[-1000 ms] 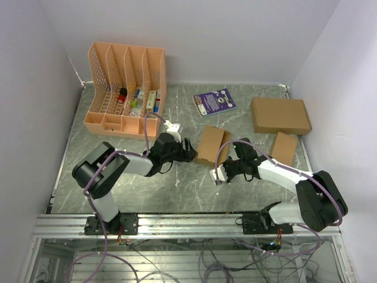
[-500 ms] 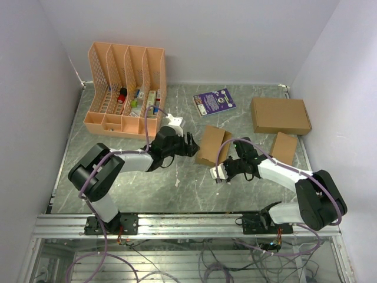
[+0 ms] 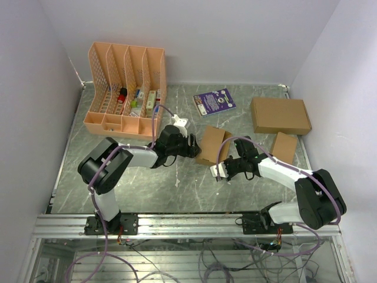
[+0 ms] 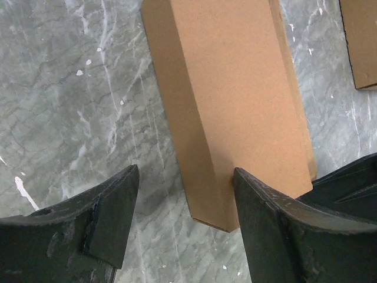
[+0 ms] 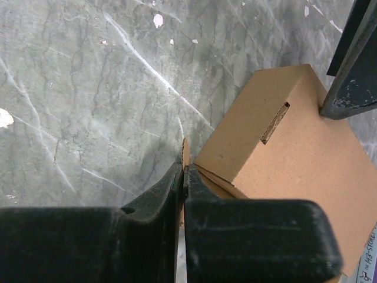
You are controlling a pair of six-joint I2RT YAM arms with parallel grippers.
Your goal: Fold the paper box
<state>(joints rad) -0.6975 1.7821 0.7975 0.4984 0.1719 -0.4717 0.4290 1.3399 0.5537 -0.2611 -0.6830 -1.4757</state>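
The paper box (image 3: 211, 145) is a small slim brown carton lying near the table's middle. In the left wrist view the paper box (image 4: 235, 100) runs away from me. My left gripper (image 4: 185, 177) is open around its near corner, and the right fingertip (image 4: 259, 200) touches the box's side. In the top view the left gripper (image 3: 193, 145) sits at the box's left edge. My right gripper (image 5: 184, 171) is shut on a thin cardboard flap (image 5: 185, 150) at the end of the paper box (image 5: 294, 147). From above, the right gripper (image 3: 225, 163) sits at the box's near right corner.
An orange file organizer (image 3: 126, 88) stands at the back left. A purple booklet (image 3: 214, 101) lies behind the box. A larger brown cardboard box (image 3: 280, 115) and a second small carton (image 3: 284, 147) lie to the right, with the carton's corner (image 4: 359, 41) in the left wrist view.
My left gripper has moved right and now straddles the box's left corner. The right gripper has stayed shut on the flap, almost still.
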